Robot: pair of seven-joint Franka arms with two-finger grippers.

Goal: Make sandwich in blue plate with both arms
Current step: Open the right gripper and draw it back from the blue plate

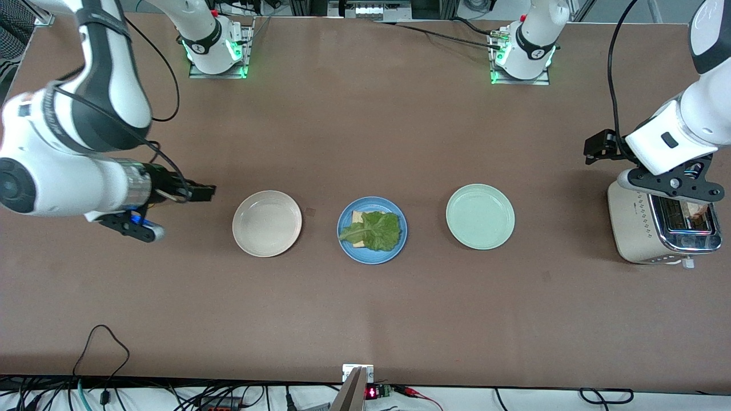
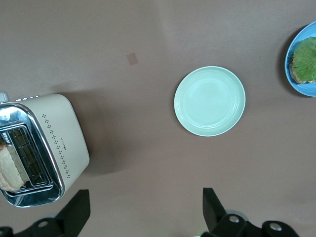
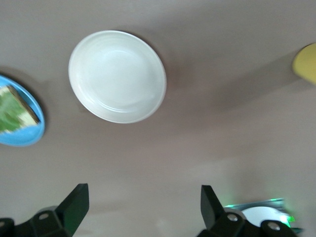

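Note:
The blue plate point(image 1: 346, 244) lies mid-table and holds one bread slice point(image 1: 357, 217) with a ruffled green lettuce leaf point(image 1: 374, 230) on top. Both also show at the edge of the left wrist view point(image 2: 306, 89) and the right wrist view point(image 3: 24, 133). A second bread slice point(image 1: 695, 210) stands in a slot of the toaster point(image 1: 634, 228) at the left arm's end; it also shows in the left wrist view point(image 2: 9, 169). My left gripper point(image 1: 671, 185) hangs open and empty over the toaster's edge. My right gripper point(image 1: 130, 224) hangs open and empty over bare table at the right arm's end.
A cream-white plate point(image 1: 266, 223) lies beside the blue plate toward the right arm's end. A pale mint-green plate point(image 1: 480, 216) lies beside it toward the left arm's end. Both are bare. A yellow thing point(image 3: 306, 61) shows at the edge of the right wrist view.

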